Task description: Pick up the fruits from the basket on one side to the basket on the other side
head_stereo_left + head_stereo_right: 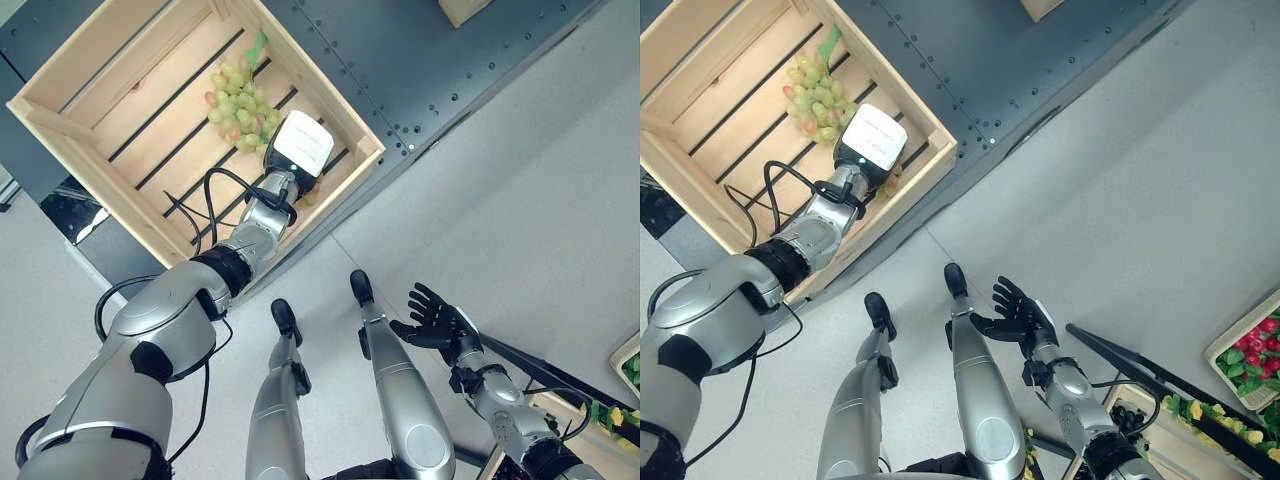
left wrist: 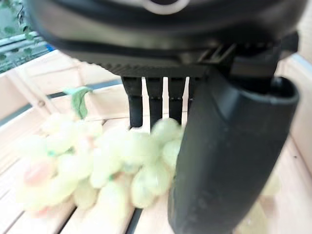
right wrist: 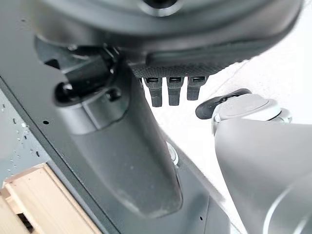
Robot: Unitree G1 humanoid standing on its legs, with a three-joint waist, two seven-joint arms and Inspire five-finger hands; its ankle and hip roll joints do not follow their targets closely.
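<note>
Looking down from the head, you see the left hand reaching into the wooden crate that sits on the dark platform, its white-backed bulk hovering over the near edge of the bunch of green grapes. Your left wrist view gives the closer reading: the fingers hang straight down just behind the grapes, the thumb stands beside the bunch, and nothing is curled round the fruit, so that hand is open and whether it actually touches the grapes cannot be told. The grapes lie on the crate's slatted floor (a few pinkish ones among the green, with a green leaf at the top of the bunch).

Your right hand hangs low over the pale floor, well apart from the crate, fingers spread and relaxed, holding nothing. At the far right edge you can see a second crate holding red fruit and green leaves.
</note>
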